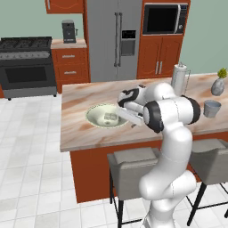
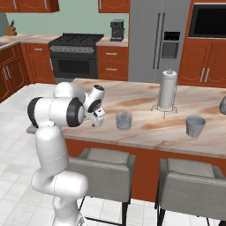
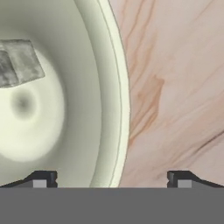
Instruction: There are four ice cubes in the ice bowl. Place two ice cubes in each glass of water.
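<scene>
Cream-green ice bowl (image 3: 105, 87) under the wide-open gripper (image 3: 112, 178), rim passing between the fingertips; grey ice cubes (image 3: 19, 61) inside, off toward one fingertip. Toward the counter (image 1: 80, 129) front edge, left end. Glass of water (image 2: 124, 120) just beside; second (image 2: 195, 126) further right, past paper-towel holder (image 2: 167, 90). Arm folded low over the bowl.

You have even, bright, flat rendered lighting and soft pixelation throughout. A faint dark shadow spot lies inside the ice bowl (image 3: 87, 109); no glare, no edge distortion.
</scene>
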